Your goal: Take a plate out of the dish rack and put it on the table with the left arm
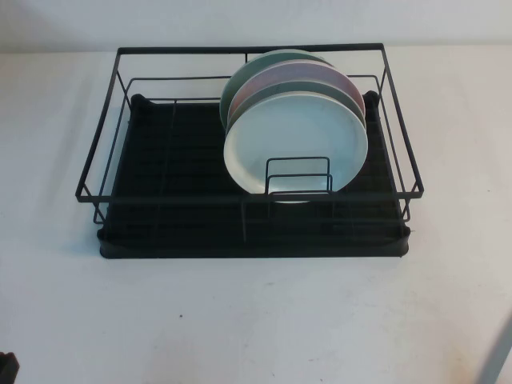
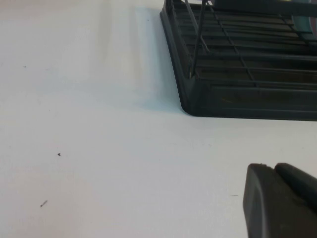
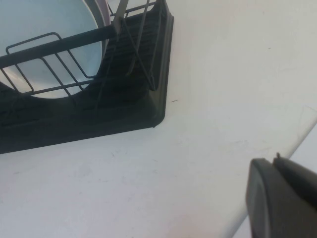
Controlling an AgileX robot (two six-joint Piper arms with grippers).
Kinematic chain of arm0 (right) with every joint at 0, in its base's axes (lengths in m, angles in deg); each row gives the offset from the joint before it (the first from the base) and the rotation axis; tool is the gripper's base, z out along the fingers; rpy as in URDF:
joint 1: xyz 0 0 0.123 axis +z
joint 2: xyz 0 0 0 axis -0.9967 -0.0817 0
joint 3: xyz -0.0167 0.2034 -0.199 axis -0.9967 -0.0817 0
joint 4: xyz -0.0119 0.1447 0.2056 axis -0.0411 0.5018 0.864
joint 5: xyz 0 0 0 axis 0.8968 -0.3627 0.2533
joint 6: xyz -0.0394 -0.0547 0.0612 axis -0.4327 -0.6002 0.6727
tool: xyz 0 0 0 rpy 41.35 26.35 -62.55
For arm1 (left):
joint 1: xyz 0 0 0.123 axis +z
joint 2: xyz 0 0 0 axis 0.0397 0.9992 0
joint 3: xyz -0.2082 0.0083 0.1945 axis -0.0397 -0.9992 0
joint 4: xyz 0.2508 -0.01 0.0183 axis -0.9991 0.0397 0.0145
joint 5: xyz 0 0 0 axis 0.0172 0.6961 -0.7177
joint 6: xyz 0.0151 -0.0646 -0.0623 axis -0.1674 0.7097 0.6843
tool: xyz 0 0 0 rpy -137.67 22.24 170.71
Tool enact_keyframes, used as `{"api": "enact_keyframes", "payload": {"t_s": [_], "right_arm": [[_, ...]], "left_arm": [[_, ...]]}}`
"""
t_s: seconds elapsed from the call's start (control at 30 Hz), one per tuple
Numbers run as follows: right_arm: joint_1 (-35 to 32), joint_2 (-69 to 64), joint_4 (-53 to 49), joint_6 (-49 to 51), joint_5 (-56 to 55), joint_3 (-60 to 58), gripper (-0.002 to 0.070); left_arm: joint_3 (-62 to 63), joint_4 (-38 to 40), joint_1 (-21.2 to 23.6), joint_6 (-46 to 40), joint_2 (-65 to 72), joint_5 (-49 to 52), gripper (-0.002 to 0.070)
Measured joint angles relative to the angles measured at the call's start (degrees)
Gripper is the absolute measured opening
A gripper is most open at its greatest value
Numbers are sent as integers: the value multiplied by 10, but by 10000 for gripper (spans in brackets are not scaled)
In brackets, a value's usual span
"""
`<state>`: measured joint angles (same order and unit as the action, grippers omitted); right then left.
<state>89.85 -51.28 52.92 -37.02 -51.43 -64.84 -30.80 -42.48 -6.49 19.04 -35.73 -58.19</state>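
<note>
The black wire dish rack (image 1: 120,136) stands mid-table on its black tray base. The white, faintly mint plate (image 1: 296,136) stands on edge at the rack's right, foremost in a stack, behind the small wire divider (image 1: 298,174). My left gripper (image 2: 274,167) is shut and empty, low over the white table (image 1: 240,320) off the rack's near left corner (image 2: 198,99). Only a dark bit of the left arm (image 1: 6,366) shows in the high view. My right gripper (image 3: 275,159) is shut and empty by the rack's near right corner (image 3: 153,109); the plate (image 3: 44,34) shows there too.
A pink plate (image 1: 320,80) and a green plate (image 1: 260,72) stand behind the white one. The rack's left half holds nothing. A grey sliver of the table's edge (image 1: 500,352) is at the near right edge. Bare table lies in front of the rack.
</note>
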Motion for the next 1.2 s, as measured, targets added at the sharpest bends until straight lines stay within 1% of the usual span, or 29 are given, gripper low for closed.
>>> {"api": "enact_keyframes", "payload": {"t_s": [0.93, 1.0, 1.07, 1.2], "right_arm": [[0, 0, 0, 0, 0, 0, -18], [0, 0, 0, 0, 0, 0, -18], [0, 0, 0, 0, 0, 0, -18], [0, 0, 0, 0, 0, 0, -18]], "left_arm": [[0, 0, 0, 0, 0, -3, -4], [0, 20, 0, 11, 0, -21, -4], [0, 64, 0, 36, 0, -51, -4], [0, 181, 0, 98, 0, -122, -4]]}}
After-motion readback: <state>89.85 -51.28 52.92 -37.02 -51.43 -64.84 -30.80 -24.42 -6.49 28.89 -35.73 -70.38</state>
